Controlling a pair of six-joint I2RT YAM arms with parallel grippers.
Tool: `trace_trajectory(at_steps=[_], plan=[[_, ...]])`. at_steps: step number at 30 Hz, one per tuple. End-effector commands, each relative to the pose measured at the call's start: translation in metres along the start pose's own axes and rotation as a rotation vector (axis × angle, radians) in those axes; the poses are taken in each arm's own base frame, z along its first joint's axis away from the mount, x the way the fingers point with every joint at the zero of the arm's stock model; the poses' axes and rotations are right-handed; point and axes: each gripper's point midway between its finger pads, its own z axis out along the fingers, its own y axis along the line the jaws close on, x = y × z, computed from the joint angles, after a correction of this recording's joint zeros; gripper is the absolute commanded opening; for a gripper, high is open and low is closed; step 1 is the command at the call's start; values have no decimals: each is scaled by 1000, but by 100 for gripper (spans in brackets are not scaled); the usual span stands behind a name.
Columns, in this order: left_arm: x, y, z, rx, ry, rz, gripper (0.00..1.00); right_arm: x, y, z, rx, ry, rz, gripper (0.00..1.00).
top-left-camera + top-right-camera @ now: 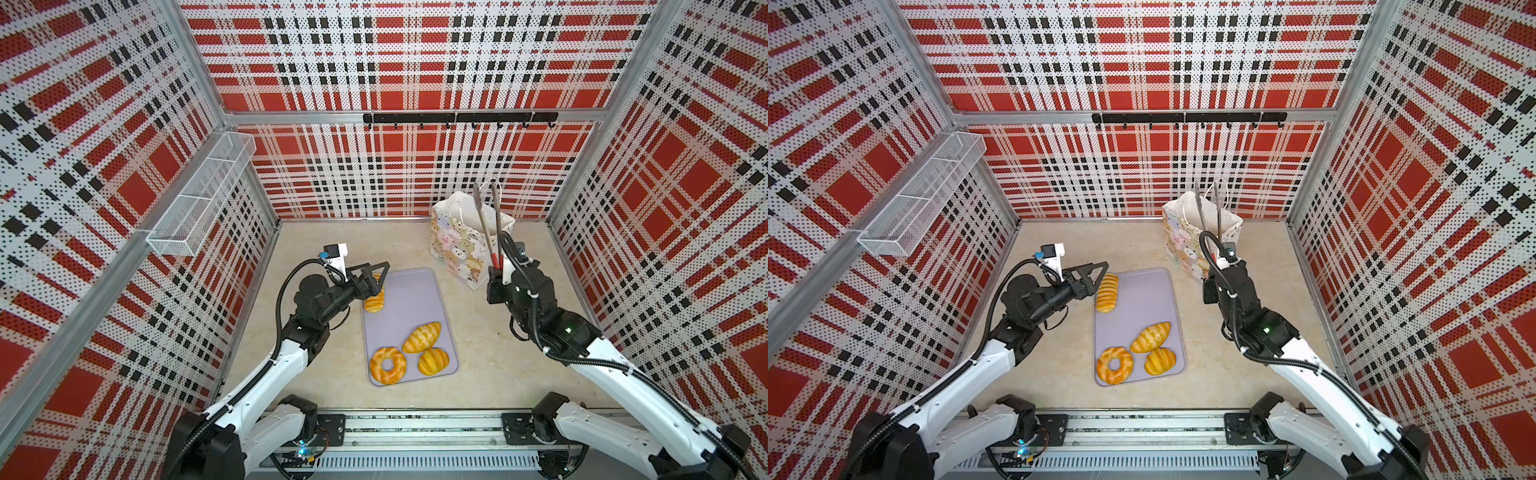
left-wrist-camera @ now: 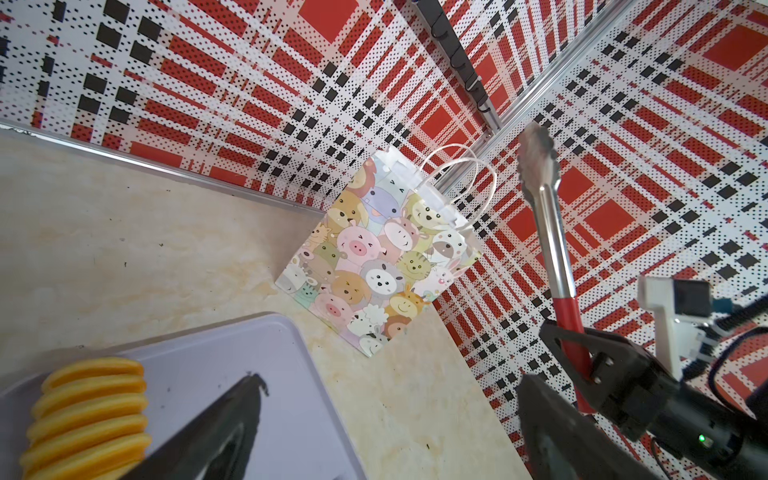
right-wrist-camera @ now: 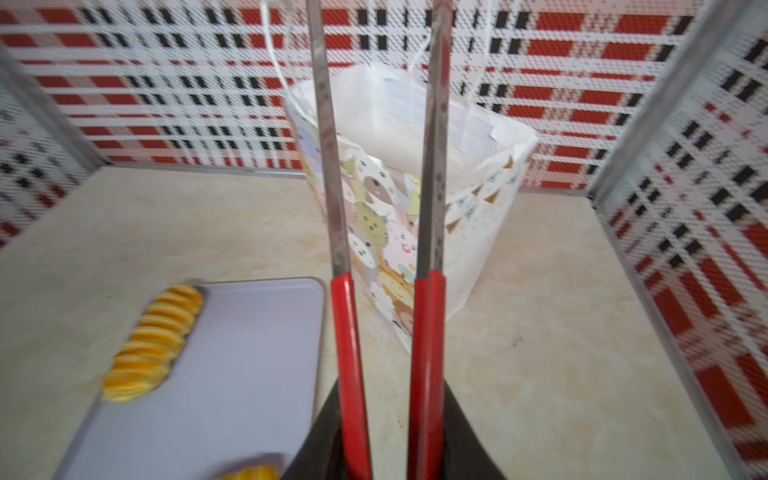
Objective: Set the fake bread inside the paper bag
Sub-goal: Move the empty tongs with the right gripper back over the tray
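Starting in both top views, the left gripper (image 1: 381, 279) is spread wide beside the ridged roll (image 1: 374, 303) at the eleven o'clock corner of the tray (image 1: 411, 299); a doughnut (image 1: 387, 365), a long roll (image 1: 421, 337) and a round bun (image 1: 433, 360) are grouped at its six o'clock end; the paper bag (image 1: 457, 245) stands off the tray toward one o'clock, and the right gripper (image 1: 498, 270) is clamped on red-handled tongs (image 1: 483, 222) near it. From the left wrist, one finger (image 2: 216, 428) is shown close by that roll; from the right wrist, the tongs' arms are seen parted before the bag.
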Motion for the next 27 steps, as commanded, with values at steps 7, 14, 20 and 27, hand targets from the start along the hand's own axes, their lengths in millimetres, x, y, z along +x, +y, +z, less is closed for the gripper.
trace_trajectory(at_steps=[7,14,20,27], plan=[[-8,14,-19,-101,-18,-37,98,-17,65,-28,-424,-81,-22,27],[-2,34,-40,-210,28,-34,98,20,99,-26,-600,156,-52,26],[8,61,-60,-341,116,-81,98,62,117,-9,-637,422,29,28],[22,72,-74,-417,191,-95,98,104,133,7,-642,633,137,29]])
